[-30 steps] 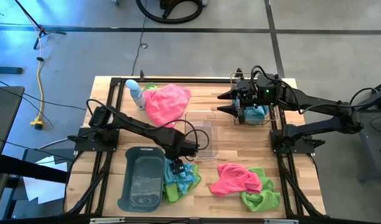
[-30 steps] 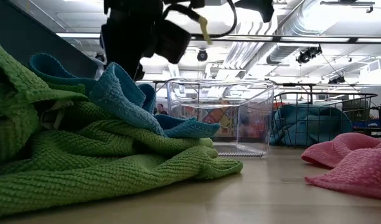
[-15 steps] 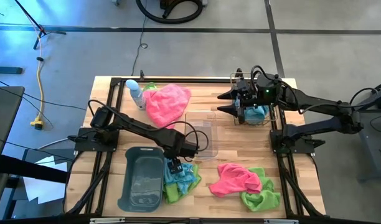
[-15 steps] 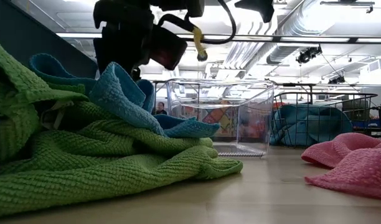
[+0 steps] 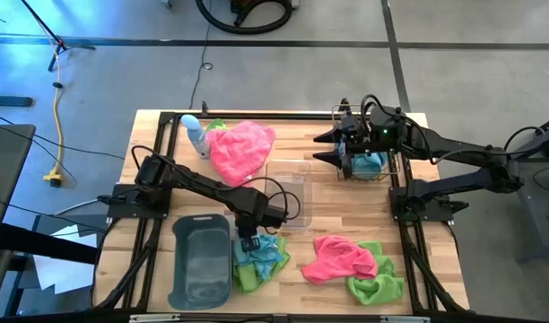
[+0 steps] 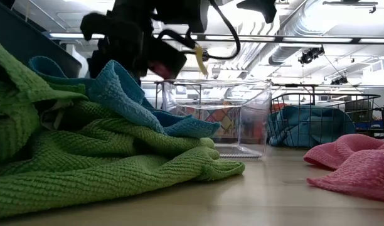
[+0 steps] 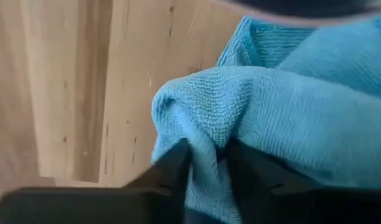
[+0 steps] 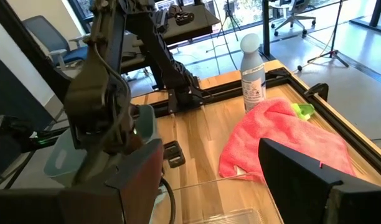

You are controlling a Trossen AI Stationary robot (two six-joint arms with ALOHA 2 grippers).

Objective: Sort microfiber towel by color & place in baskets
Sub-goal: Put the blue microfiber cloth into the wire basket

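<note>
The wooden bench (image 5: 319, 193) stands on a grey concrete floor (image 5: 283, 76). A yellow cable (image 5: 56, 135) trails at nine o'clock. Ceiling ducts (image 6: 317, 25) run overhead; office chairs (image 8: 299, 9) stand by windows.

You see the wooden table (image 8: 197, 134) across the middle of the frame, edged by a dark metal rail. A pink towel (image 8: 281, 140) lies bunched at centre right, with a scrap of green towel (image 8: 304, 111) at its upper edge. A pale blue bottle (image 8: 253, 74) stands upright just above the pink towel. The left arm (image 8: 103, 106) fills the left side, dark and jointed. The grey tub (image 8: 66, 155) sits behind it. The right gripper's (image 8: 240, 186) own jaws frame the bottom, spread wide.
</note>
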